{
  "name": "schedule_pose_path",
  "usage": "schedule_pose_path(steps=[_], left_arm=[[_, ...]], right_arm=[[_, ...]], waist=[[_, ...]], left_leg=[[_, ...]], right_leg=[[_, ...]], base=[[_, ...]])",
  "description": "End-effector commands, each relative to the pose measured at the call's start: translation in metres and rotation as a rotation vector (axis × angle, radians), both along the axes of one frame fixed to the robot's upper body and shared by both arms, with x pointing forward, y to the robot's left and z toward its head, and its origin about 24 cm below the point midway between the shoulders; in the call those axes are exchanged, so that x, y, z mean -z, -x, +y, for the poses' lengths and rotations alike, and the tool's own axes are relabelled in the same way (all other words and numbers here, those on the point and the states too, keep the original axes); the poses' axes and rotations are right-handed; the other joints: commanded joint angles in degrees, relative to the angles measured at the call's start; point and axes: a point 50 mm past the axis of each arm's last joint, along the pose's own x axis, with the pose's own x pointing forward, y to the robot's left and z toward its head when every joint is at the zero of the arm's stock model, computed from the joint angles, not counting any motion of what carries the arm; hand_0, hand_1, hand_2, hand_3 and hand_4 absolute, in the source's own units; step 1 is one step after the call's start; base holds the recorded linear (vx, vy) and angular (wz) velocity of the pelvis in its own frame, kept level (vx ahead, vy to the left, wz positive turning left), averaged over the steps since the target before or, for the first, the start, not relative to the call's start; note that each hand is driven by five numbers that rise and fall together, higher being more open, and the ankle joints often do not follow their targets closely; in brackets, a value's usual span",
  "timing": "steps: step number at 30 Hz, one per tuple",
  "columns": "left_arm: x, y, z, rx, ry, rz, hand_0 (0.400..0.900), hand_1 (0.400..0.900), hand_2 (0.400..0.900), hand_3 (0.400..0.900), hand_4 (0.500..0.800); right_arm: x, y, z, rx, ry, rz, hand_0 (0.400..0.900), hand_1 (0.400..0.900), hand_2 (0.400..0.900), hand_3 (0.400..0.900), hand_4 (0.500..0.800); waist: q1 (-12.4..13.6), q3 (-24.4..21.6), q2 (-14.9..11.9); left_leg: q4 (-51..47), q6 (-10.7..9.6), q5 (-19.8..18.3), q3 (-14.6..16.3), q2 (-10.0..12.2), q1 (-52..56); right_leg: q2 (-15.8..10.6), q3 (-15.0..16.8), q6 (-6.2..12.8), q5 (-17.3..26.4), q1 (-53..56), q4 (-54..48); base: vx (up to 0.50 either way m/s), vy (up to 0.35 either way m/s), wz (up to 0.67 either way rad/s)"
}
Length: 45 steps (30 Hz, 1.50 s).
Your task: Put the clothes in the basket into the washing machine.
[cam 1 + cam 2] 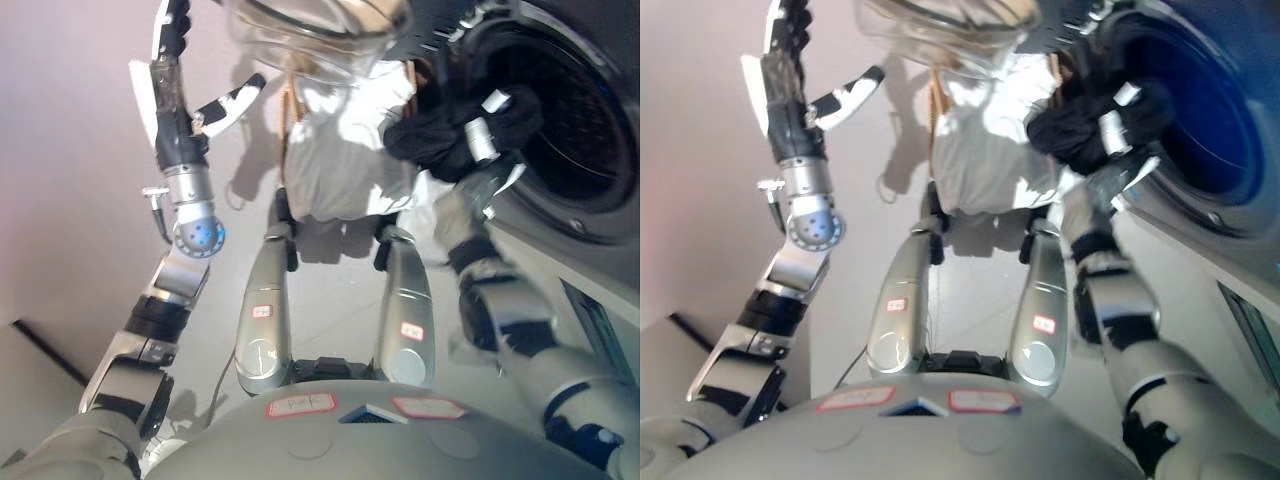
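My right hand point(488, 138) is shut on a black garment point(435, 140), holding it at the rim of the washing machine's round opening point(575, 100) on the right. The dark drum behind it is partly hidden by the garment. White clothes point(345, 150) fill the basket point(288, 115) at the middle, of which only a brown edge shows. My left hand point(178, 75) is raised at the upper left, away from the basket, open with straight fingers and holding nothing.
The washer's clear glass door point(310, 35) hangs open above the basket at the top centre. The machine's grey front panel point(590, 310) runs down the right side. Pale floor point(70, 200) lies to the left.
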Motion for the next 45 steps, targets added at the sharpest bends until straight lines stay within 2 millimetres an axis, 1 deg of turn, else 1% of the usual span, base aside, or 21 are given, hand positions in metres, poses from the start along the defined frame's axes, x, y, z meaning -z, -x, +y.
schedule_pose_path(steps=[1, 2, 3, 4, 5, 7, 9, 12, 16, 20, 24, 25, 28, 29, 30, 31, 34, 40, 42, 44, 45], left_arm=[[-0.009, 0.018, 0.008, 0.01, 0.062, -0.094, 0.9, 0.9, 0.9, 0.9, 0.8], [-0.005, 0.017, 0.005, 0.034, 0.052, -0.066, 0.9, 0.9, 0.9, 0.9, 0.8], [-0.005, 0.018, 0.006, 0.058, 0.062, -0.06, 0.9, 0.9, 0.9, 0.9, 0.8], [-0.005, 0.022, 0.006, 0.085, 0.081, -0.058, 0.9, 0.9, 0.9, 0.9, 0.8], [-0.003, 0.028, 0.01, 0.09, 0.115, -0.06, 0.9, 0.9, 0.9, 0.9, 0.8], [0.0, 0.032, 0.011, 0.105, 0.172, -0.05, 0.9, 0.9, 0.9, 0.9, 0.8], [0.005, 0.03, 0.009, 0.115, 0.176, -0.023, 0.9, 0.9, 0.9, 0.9, 0.8], [0.007, 0.027, 0.005, 0.136, 0.133, -0.004, 0.9, 0.9, 0.9, 0.9, 0.8], [0.002, 0.026, 0.002, 0.144, 0.1, -0.018, 0.9, 0.9, 0.9, 0.9, 0.8], [0.004, 0.03, 0.0, 0.181, 0.106, -0.001, 0.9, 0.9, 0.9, 0.9, 0.8], [0.005, 0.032, 0.001, 0.186, 0.117, 0.008, 0.9, 0.9, 0.9, 0.9, 0.8], [0.005, 0.032, 0.003, 0.186, 0.11, 0.01, 0.9, 0.9, 0.9, 0.9, 0.8], [0.004, 0.032, 0.007, 0.173, 0.089, 0.008, 0.9, 0.9, 0.9, 0.9, 0.8], [0.004, 0.032, 0.007, 0.172, 0.09, 0.008, 0.9, 0.9, 0.9, 0.9, 0.8], [0.004, 0.032, 0.007, 0.17, 0.085, 0.006, 0.9, 0.9, 0.9, 0.9, 0.8], [0.004, 0.032, 0.007, 0.169, 0.086, 0.005, 0.9, 0.9, 0.9, 0.9, 0.8], [0.004, 0.032, 0.009, 0.162, 0.083, 0.005, 0.9, 0.9, 0.9, 0.9, 0.8], [0.004, 0.032, 0.015, 0.131, 0.071, 0.006, 0.9, 0.9, 0.9, 0.9, 0.8], [0.005, 0.034, 0.02, 0.107, 0.055, 0.008, 0.9, 0.9, 0.9, 0.9, 0.8], [0.004, 0.035, 0.026, 0.073, 0.044, 0.008, 0.9, 0.9, 0.9, 0.9, 0.8], [0.003, 0.035, 0.027, 0.064, 0.045, 0.004, 0.9, 0.9, 0.9, 0.9, 0.8]], right_arm=[[-0.114, -0.017, 0.019, 0.02, 0.061, -0.454, 0.4, 0.4, 0.4, 0.4, 0.5], [-0.113, -0.018, -0.035, 0.15, 0.006, -0.404, 0.4, 0.4, 0.4, 0.4, 0.5], [-0.093, -0.012, -0.067, 0.214, 0.001, -0.282, 0.4, 0.4, 0.4, 0.4, 0.5], [-0.086, -0.008, -0.083, 0.225, -0.072, -0.288, 0.4, 0.4, 0.4, 0.4, 0.5], [-0.088, 0.003, -0.103, 0.316, -0.11, -0.315, 0.4, 0.4, 0.4, 0.4, 0.5], [-0.087, 0.016, -0.119, 0.405, -0.131, -0.353, 0.4, 0.4, 0.4, 0.4, 0.5], [-0.1, 0.026, -0.129, 0.486, -0.095, -0.405, 0.4, 0.4, 0.4, 0.4, 0.5], [-0.111, 0.033, -0.136, 0.557, -0.038, -0.385, 0.4, 0.4, 0.4, 0.4, 0.5], [-0.129, 0.032, -0.136, 0.537, 0.017, -0.406, 0.4, 0.4, 0.4, 0.4, 0.5], [-0.145, 0.035, -0.15, 0.518, 0.011, -0.454, 0.4, 0.4, 0.4, 0.4, 0.5], [-0.157, 0.042, -0.154, 0.533, 0.062, -0.495, 0.4, 0.4, 0.4, 0.4, 0.5], [-0.173, 0.048, -0.159, 0.558, 0.133, -0.511, 0.4, 0.4, 0.4, 0.4, 0.5], [-0.194, 0.054, -0.161, 0.568, 0.284, -0.485, 0.4, 0.4, 0.4, 0.4, 0.5], [-0.195, 0.053, -0.16, 0.569, 0.287, -0.484, 0.4, 0.4, 0.4, 0.4, 0.5], [-0.206, 0.055, -0.158, 0.562, 0.362, -0.485, 0.4, 0.4, 0.4, 0.4, 0.5], [-0.207, 0.055, -0.157, 0.563, 0.363, -0.485, 0.4, 0.4, 0.4, 0.4, 0.5], [-0.22, 0.055, -0.151, 0.555, 0.492, -0.466, 0.4, 0.4, 0.4, 0.4, 0.5], [-0.235, 0.067, -0.155, 0.608, 0.69, -0.394, 0.4, 0.4, 0.4, 0.4, 0.5], [-0.242, 0.068, -0.155, 0.624, 0.849, -0.287, 0.4, 0.4, 0.4, 0.4, 0.5], [-0.251, 0.068, -0.162, 0.638, 1.04, -0.107, 0.4, 0.4, 0.4, 0.4, 0.5], [-0.253, 0.066, -0.163, 0.617, 1.063, -0.066, 0.4, 0.4, 0.4, 0.4, 0.5]], waist=[[2.36, -6.04, 4.58], [3.25, -6.5, 5.15], [4.64, -6.94, 5.94], [5.63, -7.37, 6.62], [6.59, -7.84, 7.33], [7.53, -8.36, 8.38], [8.1, -8.84, 9.31], [8.31, -8.84, 10.31], [7.83, -8.55, 10.64], [7.88, -9.14, 10.9], [7.9, -9.68, 11.41], [8.11, -10.08, 11.38], [7.88, -10.37, 11.16], [7.79, -10.27, 11.28], [7.49, -10.42, 10.77], [7.45, -10.33, 10.84], [6.62, -10.43, 10.02], [4.98, -10.73, 8.6], [4.45, -10.91, 7.89], [4.14, -11.06, 6.58], [3.98, -10.96, 6.33]], left_leg=[[-10.44, -1.65, 7.45, -0.41, 0.09, -1.18], [-10.82, -2.0, 7.48, -0.86, -0.16, -0.8], [-11.34, -2.25, 7.68, -1.04, -0.3, -0.47], [-12.08, -2.42, 8.05, -1.29, -0.36, 0.08], [-12.84, -2.75, 8.51, -1.56, -0.43, 0.6], [-13.75, -2.99, 9.2, -1.98, -0.67, 1.28], [-14.2, -3.08, 9.53, -2.57, -0.87, 2.11], [-14.41, -3.13, 9.57, -2.99, -1.1, 3.24], [-15.54, -3.2, 9.55, -2.78, -1.2, 4.32], [-16.25, -3.43, 9.61, -2.1, -0.87, 5.36], [-16.97, -3.57, 9.95, -2.24, -0.68, 6.15], [-17.05, -3.79, 10.11, -2.51, -0.63, 6.71], [-17.2, -3.82, 10.04, -2.83, -0.45, 7.73], [-17.23, -3.83, 10.04, -2.85, -0.44, 7.81], [-17.34, -3.81, 9.89, -2.97, -0.43, 8.42], [-17.38, -3.8, 9.89, -2.97, -0.43, 8.52], [-17.37, -3.88, 9.69, -2.86, -0.19, 9.54], [-17.41, -3.98, 9.23, -2.88, 0.17, 11.79], [-17.83, -4.1, 9.36, -2.77, 0.43, 12.67], [-17.87, -4.25, 9.56, -2.54, 0.8, 13.37], [-17.98, -4.25, 9.59, -2.47, 0.96, 13.57]], right_leg=[[1.15, -0.61, 0.52, 1.36, 0.42, -4.16], [0.7, -0.92, 0.61, 0.86, 0.83, -3.99], [0.35, -1.19, 0.75, 0.53, 1.27, -4.12], [0.07, -1.42, 0.82, 0.22, 1.66, -4.13], [-0.14, -1.58, 0.83, -0.08, 1.87, -3.91], [-0.24, -1.84, 0.83, -0.74, 2.51, -3.63], [-0.31, -1.95, 0.79, -1.4, 3.3, -3.27], [-0.35, -2.13, 0.67, -1.93, 4.56, -3.08], [0.0, -1.64, 0.69, -1.36, 4.65, -4.14], [-0.45, -1.18, 0.91, -1.22, 4.79, -4.57], [-0.26, -1.09, 0.79, -1.59, 5.3, -4.57], [-0.13, -1.18, 0.74, -2.07, 5.82, -4.13], [-0.01, -1.58, 0.6, -2.53, 6.68, -3.6], [-0.01, -1.59, 0.6, -2.56, 6.75, -3.59], [0.25, -1.67, 0.47, -2.66, 7.2, -3.57], [0.25, -1.68, 0.47, -2.66, 7.3, -3.61], [0.55, -1.71, 0.35, -2.76, 8.37, -3.92], [1.15, -2.04, 0.13, -3.08, 11.02, -4.4], [1.47, -2.06, -0.01, -2.91, 11.88, -5.12], [1.94, -2.06, -0.41, -2.6, 12.35, -5.42], [2.2, -1.91, -0.53, -2.51, 12.37, -5.58]], base=[[0.04, -0.002, 0.08], [0.05, -0.017, 0.21], [0.07, -0.047, 0.34], [0.07, -0.041, 0.39], [0.06, -0.046, 0.38], [0.06, -0.041, 0.28], [0.06, -0.041, 0.16], [0.02, -0.026, 0.07], [0.0, 0.004, -0.16], [0.02, -0.022, -0.05], [0.05, -0.028, 0.03], [0.05, -0.05, 0.09], [0.05, -0.053, 0.05], [0.03, -0.046, -0.01], [0.0, 0.0, 0.0], [0.03, -0.038, -0.03], [0.03, -0.048, -0.03], [0.02, -0.032, -0.01], [0.02, -0.029, -0.07], [0.0, -0.041, -0.17], [-0.02, -0.034, -0.21]])
